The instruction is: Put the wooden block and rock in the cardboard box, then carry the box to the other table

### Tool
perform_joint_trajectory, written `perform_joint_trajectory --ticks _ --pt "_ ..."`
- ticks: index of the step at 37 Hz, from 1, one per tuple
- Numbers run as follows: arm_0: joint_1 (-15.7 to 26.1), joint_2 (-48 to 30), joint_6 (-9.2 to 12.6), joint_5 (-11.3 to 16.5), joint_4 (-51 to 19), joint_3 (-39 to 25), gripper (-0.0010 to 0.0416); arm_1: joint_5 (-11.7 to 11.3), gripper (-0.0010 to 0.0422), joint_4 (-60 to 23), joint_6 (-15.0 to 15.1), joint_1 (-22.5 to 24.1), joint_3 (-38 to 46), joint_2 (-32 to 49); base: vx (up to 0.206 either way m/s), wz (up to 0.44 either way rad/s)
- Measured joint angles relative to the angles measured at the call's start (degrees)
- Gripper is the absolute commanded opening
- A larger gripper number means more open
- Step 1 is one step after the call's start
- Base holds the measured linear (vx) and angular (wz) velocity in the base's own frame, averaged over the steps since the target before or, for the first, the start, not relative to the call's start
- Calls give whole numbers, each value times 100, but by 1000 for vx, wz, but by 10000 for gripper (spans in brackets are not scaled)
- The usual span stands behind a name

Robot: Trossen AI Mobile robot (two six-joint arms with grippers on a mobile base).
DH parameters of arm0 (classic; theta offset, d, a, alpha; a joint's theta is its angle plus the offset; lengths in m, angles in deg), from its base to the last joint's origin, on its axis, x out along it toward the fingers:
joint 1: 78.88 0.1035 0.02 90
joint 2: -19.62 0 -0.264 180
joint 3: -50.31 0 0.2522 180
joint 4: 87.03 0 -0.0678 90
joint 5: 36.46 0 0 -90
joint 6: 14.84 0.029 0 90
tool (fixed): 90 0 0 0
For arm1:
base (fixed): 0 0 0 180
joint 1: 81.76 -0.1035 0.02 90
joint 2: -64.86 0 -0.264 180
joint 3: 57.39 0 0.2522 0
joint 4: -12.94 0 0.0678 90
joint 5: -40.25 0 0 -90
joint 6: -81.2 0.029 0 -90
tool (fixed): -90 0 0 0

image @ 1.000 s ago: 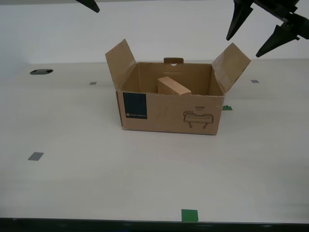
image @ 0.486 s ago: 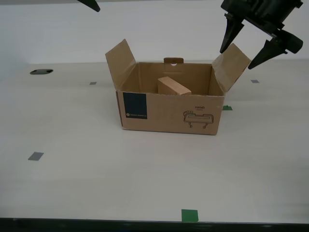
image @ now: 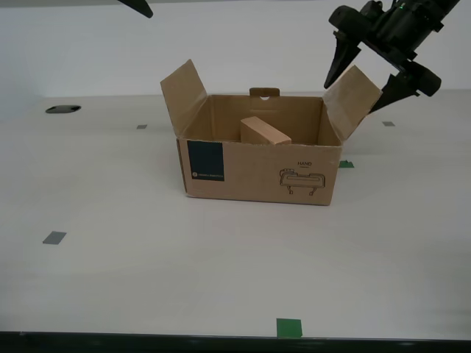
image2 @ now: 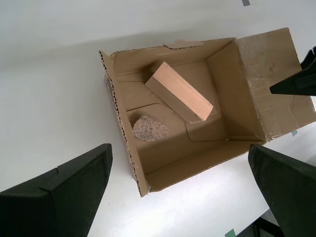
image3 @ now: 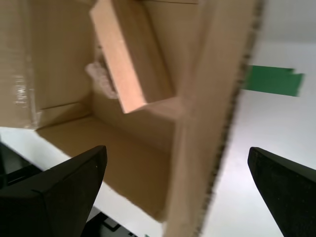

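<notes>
Since earlier frame, my first claw (image: 369,81) lower, now straddling flap (image: 352,101) on exterior view's right of cardboard box (image: 259,170); jaws spread wide, one finger each side of flap, contact unclear. My second claw (image2: 180,185) also spread wide, holding nothing, hovering above box; only tip (image: 137,6) visible at exterior view's top left. Wooden block (image2: 178,92) lies tilted inside box, one end raised. Rock (image2: 149,128) on box floor just beside block. Box stands on smooth off-white worktop (image: 147,250) with grey and green squares.
</notes>
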State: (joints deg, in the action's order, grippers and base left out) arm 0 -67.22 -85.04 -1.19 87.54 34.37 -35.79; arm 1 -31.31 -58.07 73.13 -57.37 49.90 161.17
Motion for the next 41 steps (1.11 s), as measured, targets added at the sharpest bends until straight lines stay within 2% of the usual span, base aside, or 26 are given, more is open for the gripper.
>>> perform_joint_trajectory --ticks 23,41 --pt "26 -2 -4 39 96 9 398 2 375 20 0 0 -2 0 0 0" --pt "339 -2 -11 39 11 15 398 2 375 144 -35 0 -356 0 0 0"
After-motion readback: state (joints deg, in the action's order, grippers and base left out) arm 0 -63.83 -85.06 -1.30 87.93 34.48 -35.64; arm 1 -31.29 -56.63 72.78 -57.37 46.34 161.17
